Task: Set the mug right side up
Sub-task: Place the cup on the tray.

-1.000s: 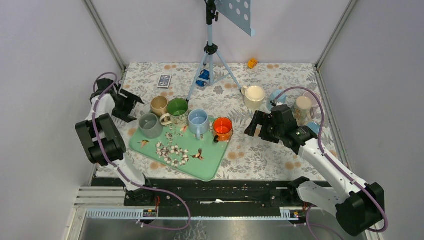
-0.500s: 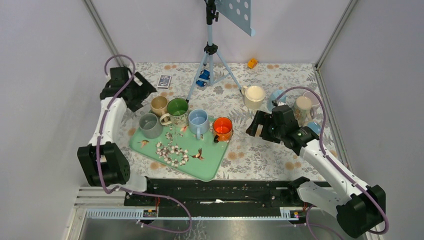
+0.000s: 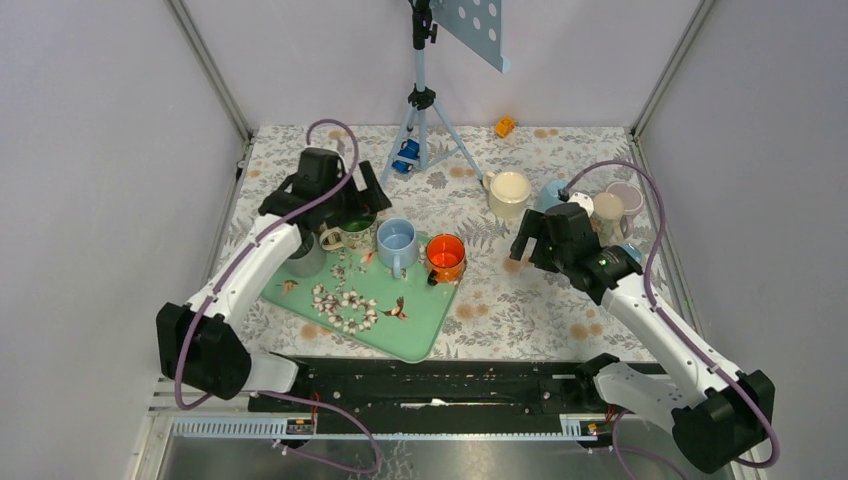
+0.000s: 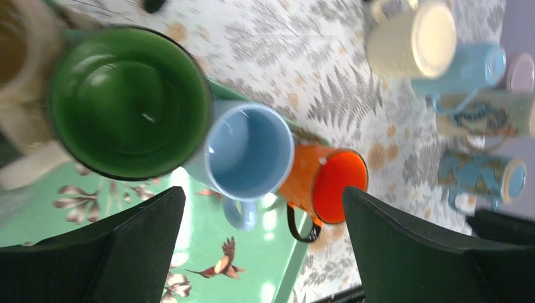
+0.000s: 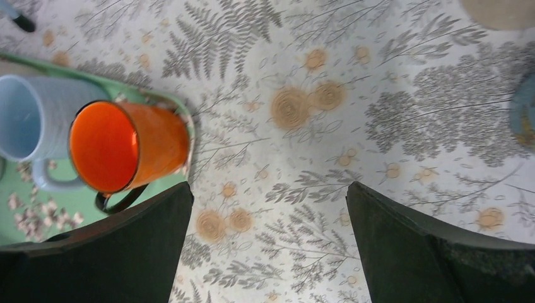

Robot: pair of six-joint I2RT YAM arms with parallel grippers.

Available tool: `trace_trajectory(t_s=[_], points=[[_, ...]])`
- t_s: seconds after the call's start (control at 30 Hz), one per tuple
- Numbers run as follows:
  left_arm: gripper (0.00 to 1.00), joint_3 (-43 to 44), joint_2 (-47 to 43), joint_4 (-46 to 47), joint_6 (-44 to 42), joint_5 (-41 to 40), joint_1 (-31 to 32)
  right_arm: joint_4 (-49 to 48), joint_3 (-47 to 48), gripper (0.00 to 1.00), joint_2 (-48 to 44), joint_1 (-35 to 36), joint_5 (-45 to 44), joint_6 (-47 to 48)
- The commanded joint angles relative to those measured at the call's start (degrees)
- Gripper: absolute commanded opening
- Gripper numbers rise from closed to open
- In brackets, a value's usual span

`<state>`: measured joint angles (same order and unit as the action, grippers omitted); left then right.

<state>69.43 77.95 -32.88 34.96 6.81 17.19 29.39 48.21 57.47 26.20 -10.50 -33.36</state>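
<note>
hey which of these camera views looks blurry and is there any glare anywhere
Left wrist view: the green mug is smeared by blur, and white glare streaks the tray. Right wrist view: the orange mug is fairly sharp. Top view: crisp, evenly lit.

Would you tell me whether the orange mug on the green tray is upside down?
No, the orange mug stands on the tray with its open mouth up, its inside visible.

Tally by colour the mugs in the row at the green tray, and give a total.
Grey mug: 1
Tan mug: 1
Green mug: 1
Light blue mug: 1
Orange mug: 1
Total: 5
</note>
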Motion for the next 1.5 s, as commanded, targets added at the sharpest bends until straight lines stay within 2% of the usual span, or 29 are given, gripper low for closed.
trace_trajectory(t_s=[0.0,0.2,0.33,0.53,0.67,0.97,1.17,1.3,1.47], points=[[0.99,-2.7,-3.3,4.5,-2.4,3.8,6.4,2.7,3.5,1.0,2.6,-0.2,-10.0,0.2],[0.99,-5.0,-4.6,5.8,-4.1,8.1,13.7,4.4,2.9,1.0,0.8,-3.9,-17.2,-2.6],[0.99,-7.1,-6.0,8.3,-4.0,10.7,15.2,5.6,0.7,1.0,-1.9,-9.2,-20.3,-2.4],[0.99,-10.4,-6.0,10.1,-4.2,14.0,15.9,5.9,-3.4,1.0,-6.2,-12.9,-28.8,-4.0],[0.99,-11.2,-6.4,10.2,-4.8,14.3,16.1,4.1,-6.0,1.0,-7.7,-17.0,-29.9,-4.5],[0.99,-12.2,-6.8,11.2,-5.3,15.2,16.1,-7.7,-12.6,1.0,-7.7,-32.2,-16.9,-1.9],[0.99,-12.8,-6.8,11.6,-5.3,15.1,16.1,-13.7,-16.6,1.0,-7.6,-33.1,-9.4,0.1],[0.99,-13.0,-6.4,12.2,-5.1,15.1,16.1,-16.8,-17.9,1.0,-8.2,-33.1,-1.0,1.5],[0.99,-13.7,-6.1,13.4,-4.3,15.3,16.1,-15.3,-17.2,1.0,-5.0,-33.0,3.0,0.7]])
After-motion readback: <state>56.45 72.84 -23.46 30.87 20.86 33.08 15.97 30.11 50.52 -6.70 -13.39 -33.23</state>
